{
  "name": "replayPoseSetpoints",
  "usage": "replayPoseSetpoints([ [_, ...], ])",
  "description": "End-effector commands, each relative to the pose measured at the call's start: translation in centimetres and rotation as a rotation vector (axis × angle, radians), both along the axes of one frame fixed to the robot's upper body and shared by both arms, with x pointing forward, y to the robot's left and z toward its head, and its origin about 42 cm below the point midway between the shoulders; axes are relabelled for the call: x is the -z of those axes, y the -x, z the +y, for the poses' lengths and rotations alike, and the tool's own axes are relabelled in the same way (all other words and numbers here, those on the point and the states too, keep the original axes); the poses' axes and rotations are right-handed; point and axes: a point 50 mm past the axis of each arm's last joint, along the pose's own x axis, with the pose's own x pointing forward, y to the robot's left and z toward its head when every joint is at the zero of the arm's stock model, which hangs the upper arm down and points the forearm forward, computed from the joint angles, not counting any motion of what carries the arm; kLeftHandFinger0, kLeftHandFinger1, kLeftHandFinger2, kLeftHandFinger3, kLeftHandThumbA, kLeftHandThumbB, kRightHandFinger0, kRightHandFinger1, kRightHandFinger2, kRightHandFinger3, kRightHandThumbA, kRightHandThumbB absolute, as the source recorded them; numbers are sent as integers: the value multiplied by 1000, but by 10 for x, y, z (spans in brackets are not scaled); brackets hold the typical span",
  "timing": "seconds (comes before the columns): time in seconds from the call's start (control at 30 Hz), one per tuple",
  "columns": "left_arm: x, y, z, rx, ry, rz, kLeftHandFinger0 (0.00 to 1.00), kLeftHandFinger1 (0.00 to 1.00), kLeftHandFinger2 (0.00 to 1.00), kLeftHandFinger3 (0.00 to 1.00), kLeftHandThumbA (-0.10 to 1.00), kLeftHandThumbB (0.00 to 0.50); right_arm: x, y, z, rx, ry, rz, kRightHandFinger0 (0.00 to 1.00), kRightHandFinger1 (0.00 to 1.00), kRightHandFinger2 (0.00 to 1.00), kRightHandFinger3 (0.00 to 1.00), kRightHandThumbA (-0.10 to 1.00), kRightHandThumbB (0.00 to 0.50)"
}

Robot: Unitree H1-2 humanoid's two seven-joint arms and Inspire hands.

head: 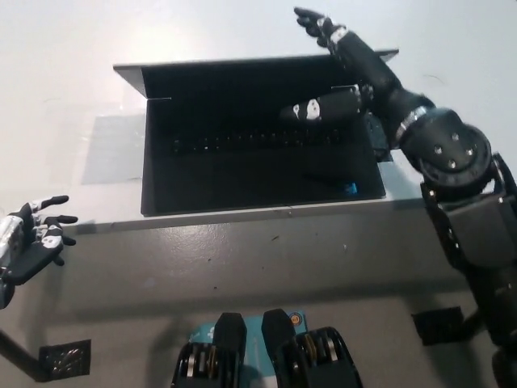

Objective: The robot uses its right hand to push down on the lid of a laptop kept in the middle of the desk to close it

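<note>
A black laptop [242, 174] lies in the middle of the white desk [65, 97], its lid [258, 85] tipped well forward over the keyboard. My black right hand [339, 61] rests on the lid's right side, fingers spread, some reaching past the lid's top edge and one lying across its inner face. It grips nothing. My white left hand [32, 242] hangs open off the desk's front edge at the far left.
A small dark pad [378, 137] lies on the desk just right of the laptop, under my right forearm. The desk's front edge [242, 214] runs across the middle, with grey floor [242, 275] below. Black tape marks [65, 356] sit on the floor.
</note>
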Motion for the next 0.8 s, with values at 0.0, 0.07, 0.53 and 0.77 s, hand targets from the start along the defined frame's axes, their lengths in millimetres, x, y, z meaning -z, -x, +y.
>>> replayPoseSetpoints([
  [0.0, -25, -6, 10, 10, -57, -56, 380, 504, 650, 781, 165, 14, 54, 10, -24, 58, -95, 308, 1000, 1000, 979, 1000, 1000, 267],
  [0.07, -26, -7, 10, 10, -62, -57, 375, 505, 649, 778, 177, 21, 62, 15, -28, 69, -131, 324, 1000, 1000, 979, 1000, 1000, 259],
  [0.53, -26, -6, 12, -4, -54, -55, 364, 494, 650, 774, 167, 19, 105, 60, -44, 121, -365, 389, 1000, 1000, 1000, 1000, 1000, 350],
  [0.77, -29, -6, 12, 0, -63, -60, 375, 506, 652, 792, 182, 14, 125, 77, -49, 167, -436, 432, 1000, 1000, 1000, 1000, 1000, 328],
])
